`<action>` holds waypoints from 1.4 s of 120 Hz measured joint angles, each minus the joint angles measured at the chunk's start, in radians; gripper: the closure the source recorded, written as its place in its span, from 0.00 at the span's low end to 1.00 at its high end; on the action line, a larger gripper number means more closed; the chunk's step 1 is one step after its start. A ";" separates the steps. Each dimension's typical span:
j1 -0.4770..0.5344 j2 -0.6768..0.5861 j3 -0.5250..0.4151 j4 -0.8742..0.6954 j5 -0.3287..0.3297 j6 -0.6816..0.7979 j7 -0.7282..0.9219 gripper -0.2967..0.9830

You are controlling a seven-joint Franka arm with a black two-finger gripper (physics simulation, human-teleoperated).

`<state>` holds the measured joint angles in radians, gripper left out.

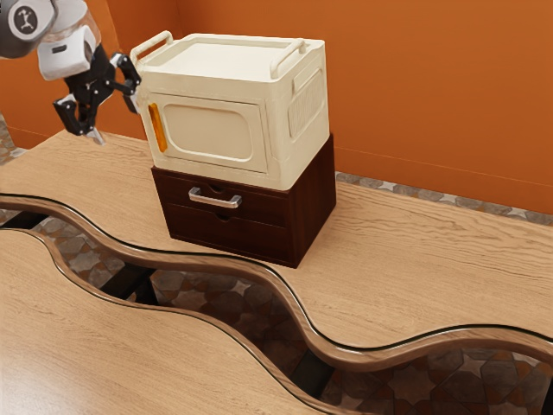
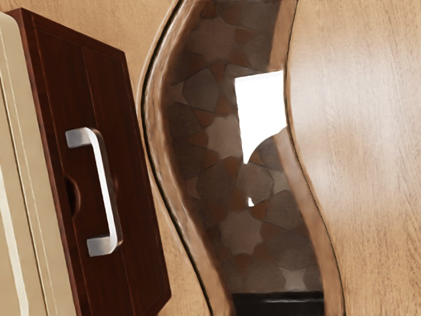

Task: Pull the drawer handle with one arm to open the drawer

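My black gripper [image 1: 117, 118] hangs in the air at the exterior view's upper left, fingers spread apart with nothing between them. It is above and to that view's left of the dark brown drawer cabinet [image 1: 311, 207]. A silver bar handle [image 1: 215, 200] is on the cabinet's front, well away from the fingers. The drawer front [image 1: 189, 221] looks flush with the cabinet. In the wrist view, the handle [image 2: 106, 191] stands out from the dark drawer front [image 2: 99, 85].
A cream storage box [image 1: 289, 130] with an orange latch [image 1: 158, 128] rests on top of the cabinet. The wooden table [image 1: 415, 259] has a wavy front edge, with a gap between it and a second wooden surface [image 1: 104, 354]. An orange wall [image 1: 432, 95] rises behind.
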<state>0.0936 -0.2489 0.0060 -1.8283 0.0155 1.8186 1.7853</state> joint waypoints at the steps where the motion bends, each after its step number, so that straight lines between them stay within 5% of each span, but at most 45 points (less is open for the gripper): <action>1: 0.000 0.000 0.000 0.000 0.001 -0.006 0.000 0.27; 20: 0.000 0.015 0.000 -0.004 0.000 -0.052 0.002 0.25; 42: -0.004 0.057 -0.001 -0.151 -0.070 0.136 -0.003 0.25; 87: -0.006 0.291 0.000 -0.213 -0.135 0.573 -0.057 0.52; 168: -0.005 0.420 -0.016 -0.196 -0.166 0.772 -0.218 0.61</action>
<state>0.0887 0.1715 -0.0100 -2.0241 -0.1508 2.5905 1.5672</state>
